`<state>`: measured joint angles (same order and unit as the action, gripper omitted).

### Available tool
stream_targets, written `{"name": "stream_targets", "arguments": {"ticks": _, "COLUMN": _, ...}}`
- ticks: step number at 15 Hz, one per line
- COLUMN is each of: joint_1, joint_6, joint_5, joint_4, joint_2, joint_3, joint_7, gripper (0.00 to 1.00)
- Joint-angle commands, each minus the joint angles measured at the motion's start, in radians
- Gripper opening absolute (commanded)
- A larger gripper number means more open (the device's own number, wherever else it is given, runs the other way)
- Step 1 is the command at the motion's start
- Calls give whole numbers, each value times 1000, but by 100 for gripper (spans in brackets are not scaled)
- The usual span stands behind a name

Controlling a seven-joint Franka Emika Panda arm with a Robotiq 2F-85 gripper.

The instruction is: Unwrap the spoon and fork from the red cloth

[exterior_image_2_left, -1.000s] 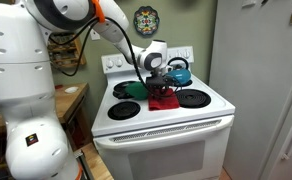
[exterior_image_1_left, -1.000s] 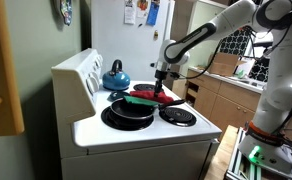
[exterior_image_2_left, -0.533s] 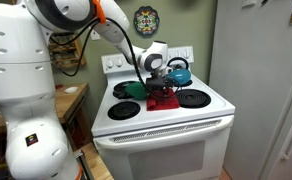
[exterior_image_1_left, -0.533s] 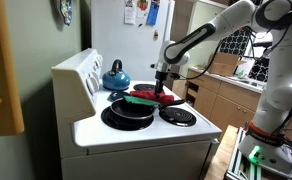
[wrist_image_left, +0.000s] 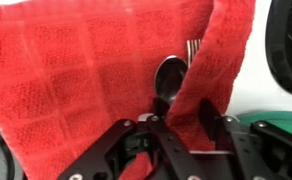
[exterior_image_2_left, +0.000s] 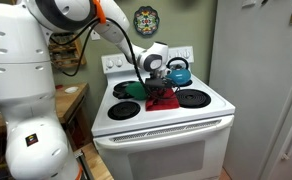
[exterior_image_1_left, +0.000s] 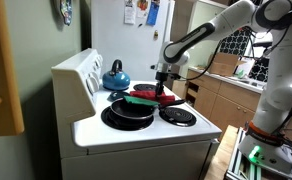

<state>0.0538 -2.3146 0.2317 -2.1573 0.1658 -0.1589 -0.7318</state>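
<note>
The red cloth lies spread on the white stove top and fills most of the wrist view. A spoon and the tines of a fork lie uncovered on it. A flap of the cloth rises from the upper right down into my gripper, whose fingers are part open around that fold. In both exterior views the gripper hangs low over the cloth in the middle of the stove.
A black frying pan sits on a back burner, with a green item beside the cloth. A blue kettle stands on a back burner. Black burners flank the cloth. A fridge stands close behind.
</note>
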Motion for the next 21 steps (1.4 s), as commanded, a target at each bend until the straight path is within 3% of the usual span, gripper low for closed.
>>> {"name": "stream_targets", "arguments": {"ticks": 1, "joint_1": -5, "joint_6": 26, "joint_5": 30, "joint_4": -8, "joint_2": -13, "joint_3": -6, "joint_7": -30, "gripper": 12}}
{"name": "stream_targets", "arguments": {"ticks": 2, "joint_1": -1, "joint_6": 29, "joint_5": 21, "joint_4": -8, "joint_2": -18, "joint_3": -8, "joint_7": -21, "gripper": 3}}
{"name": "stream_targets", "arguments": {"ticks": 5, "joint_1": 21, "joint_6": 32, "joint_5": 0, "joint_4": -8, "joint_2": -43, "joint_3": -19, "joint_7": -5, "gripper": 1}}
{"name": "stream_targets", "arguments": {"ticks": 7, "joint_1": 36, "joint_6": 41, "joint_5": -6, "joint_4": -6, "joint_2": -51, "joint_3": -30, "joint_7": -4, "gripper": 12}}
{"name": "stream_targets", "arguments": {"ticks": 9, "joint_1": 52, "joint_6": 68, "joint_5": -14, "joint_4": 0, "joint_2": -52, "joint_3": -41, "joint_7": 3, "gripper": 38}}
{"name": "stream_targets", "arguments": {"ticks": 17, "joint_1": 100, "joint_6": 174, "joint_5": -57, "joint_4": 2, "joint_2": -88, "joint_3": -55, "joint_7": 47, "gripper": 99}}
{"name": "stream_targets", "arguments": {"ticks": 21, "joint_1": 138, "joint_6": 172, "joint_5": -202, "joint_4": -13, "joint_2": -148, "joint_3": -64, "joint_7": 129, "gripper": 100}}
